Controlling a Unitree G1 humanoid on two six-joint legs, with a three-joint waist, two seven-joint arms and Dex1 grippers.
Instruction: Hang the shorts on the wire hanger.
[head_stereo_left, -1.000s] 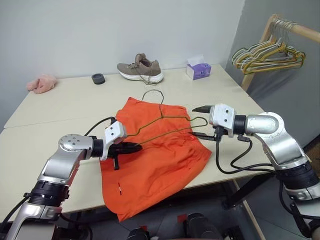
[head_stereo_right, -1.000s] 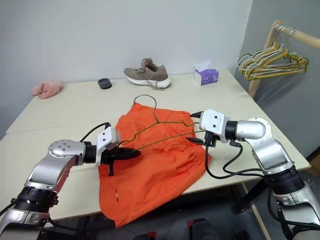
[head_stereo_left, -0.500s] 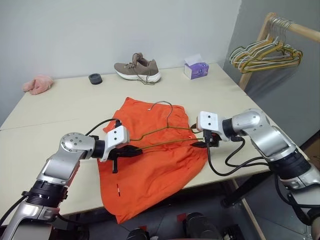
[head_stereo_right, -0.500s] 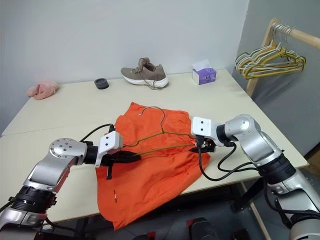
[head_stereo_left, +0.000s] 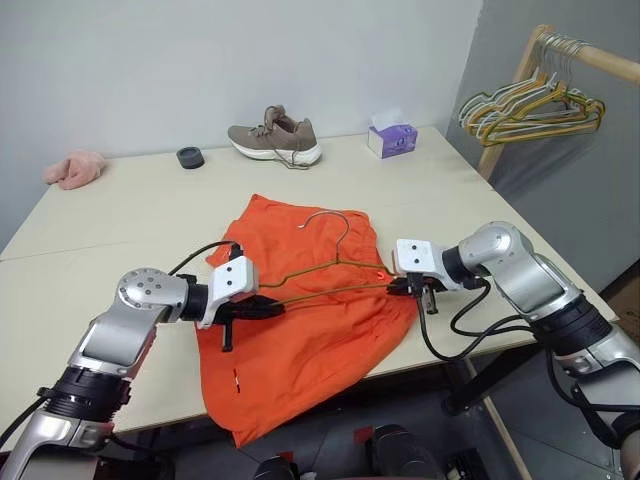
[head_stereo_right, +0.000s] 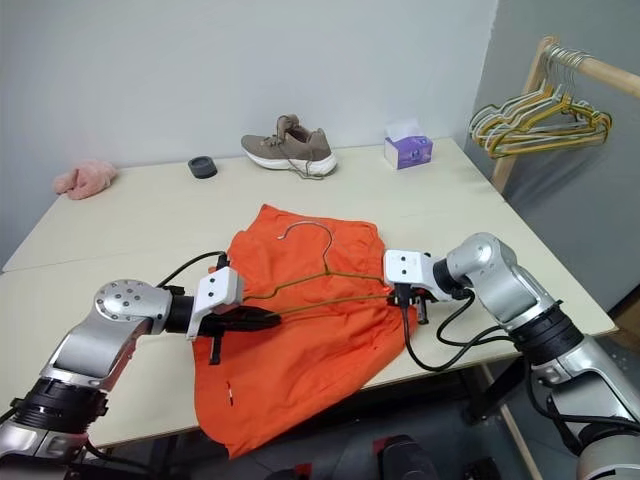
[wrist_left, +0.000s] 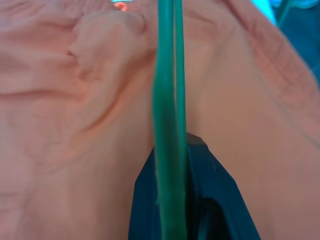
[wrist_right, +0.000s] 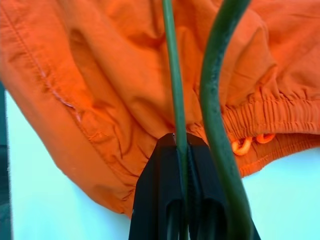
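the orange shorts (head_stereo_left: 300, 310) lie flat on the table (head_stereo_left: 120, 215), the wire hanger (head_stereo_left: 325, 262) held just above them. my left gripper (head_stereo_left: 268, 306) and right gripper (head_stereo_left: 398, 287) each pinch a hanger end. advise keeping both grips level before threading the fabric.

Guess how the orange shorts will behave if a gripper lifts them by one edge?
The shorts look thin and creased, with a corner drooping over the table edge, so they would probably sag and fold. They are likely light, and the smooth fabric may slide along the wire hanger.

Orange shorts (head_stereo_left: 300, 310) spread flat — wire hanger (head_stereo_left: 330, 270) above.
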